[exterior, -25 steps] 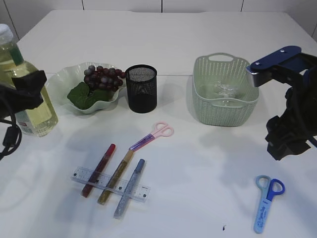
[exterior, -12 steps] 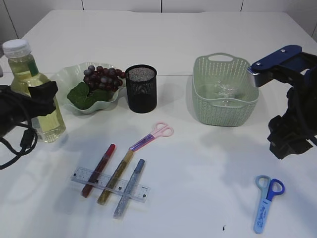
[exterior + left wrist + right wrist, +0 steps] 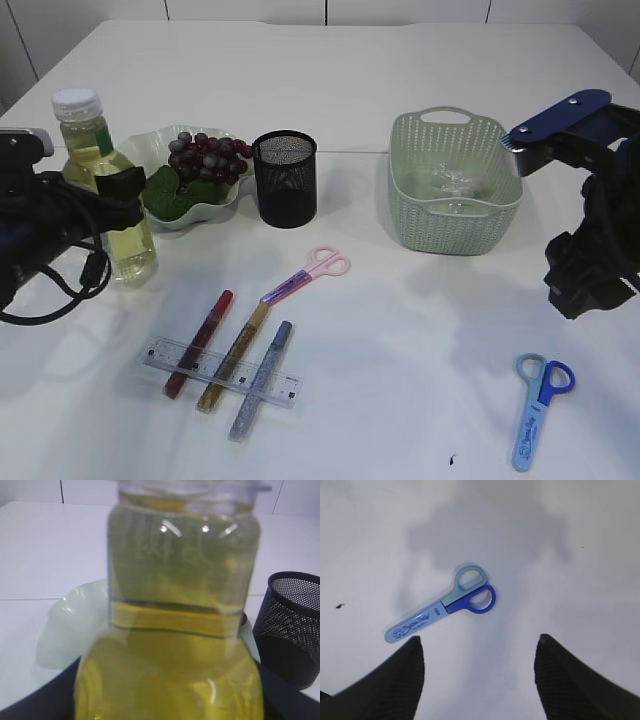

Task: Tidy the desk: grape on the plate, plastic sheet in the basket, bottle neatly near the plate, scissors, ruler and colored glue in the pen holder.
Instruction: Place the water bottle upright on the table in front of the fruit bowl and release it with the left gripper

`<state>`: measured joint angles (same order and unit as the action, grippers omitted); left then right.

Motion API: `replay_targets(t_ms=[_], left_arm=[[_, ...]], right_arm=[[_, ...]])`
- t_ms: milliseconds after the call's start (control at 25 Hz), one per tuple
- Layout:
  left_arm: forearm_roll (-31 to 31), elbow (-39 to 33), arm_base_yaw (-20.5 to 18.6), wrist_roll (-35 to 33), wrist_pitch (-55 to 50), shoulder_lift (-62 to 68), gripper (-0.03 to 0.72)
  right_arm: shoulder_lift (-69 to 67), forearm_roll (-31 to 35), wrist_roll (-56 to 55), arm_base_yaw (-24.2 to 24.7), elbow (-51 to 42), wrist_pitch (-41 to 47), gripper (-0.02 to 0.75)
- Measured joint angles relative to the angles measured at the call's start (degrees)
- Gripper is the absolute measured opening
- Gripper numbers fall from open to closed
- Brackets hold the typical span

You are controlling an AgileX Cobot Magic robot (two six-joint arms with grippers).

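The white tabletop [image 3: 400, 60] carries a green basket [image 3: 455, 180] and leaf-shaped plate [image 3: 205, 210]. Just left of the plate, the left claw [image 3: 125, 195] grips the upright bottle [image 3: 105, 185]. The right claw [image 3: 477, 672] hangs wide open, empty, above blue scissors [image 3: 445, 607].

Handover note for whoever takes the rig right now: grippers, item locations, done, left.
Left gripper: shut on bottle, upright beside the plate.
Right gripper: open, empty, above blue scissors.
Done: grapes on plate; plastic sheet in basket.
Left: release bottle; both scissors, pink pair included, ruler and three glue sticks into pen holder, all on the table.
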<state>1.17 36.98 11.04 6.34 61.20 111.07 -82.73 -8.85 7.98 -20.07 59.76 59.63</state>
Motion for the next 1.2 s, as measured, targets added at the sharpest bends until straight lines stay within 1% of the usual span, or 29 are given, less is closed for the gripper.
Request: replay_targets(t_ms=[160, 480, 720, 1040, 1160, 1200], left_arm=[[-1.17, 2.17, 0.00, 0.00, 0.00, 2.50, 0.465], [-3.32, 2.58, 0.00, 0.00, 0.51, 5.35, 0.465], [-3.58, 2.89, 0.00, 0.00, 2.48, 6.58, 0.465], [-3.58, 2.94, 0.00, 0.00, 2.62, 6.67, 0.466], [-3.68, 2.94, 0.00, -0.10, 2.62, 6.67, 0.494], [-3.68, 2.94, 0.00, -0.11, 2.62, 6.67, 0.515]], right_arm=[[0.00, 0.00, 0.00, 0.00, 0.00, 0.00, 0.536], [0.00, -0.14, 0.00, 0.00, 0.00, 0.00, 0.536], [0.00, -0.14, 0.00, 0.00, 0.00, -0.13, 0.536], [0.00, -0.14, 0.00, 0.00, 0.00, -0.13, 0.536], [0.00, -0.14, 0.00, 0.00, 0.00, -0.13, 0.536], [0.00, -0.14, 0.00, 0.00, 0.00, -0.13, 0.537]])
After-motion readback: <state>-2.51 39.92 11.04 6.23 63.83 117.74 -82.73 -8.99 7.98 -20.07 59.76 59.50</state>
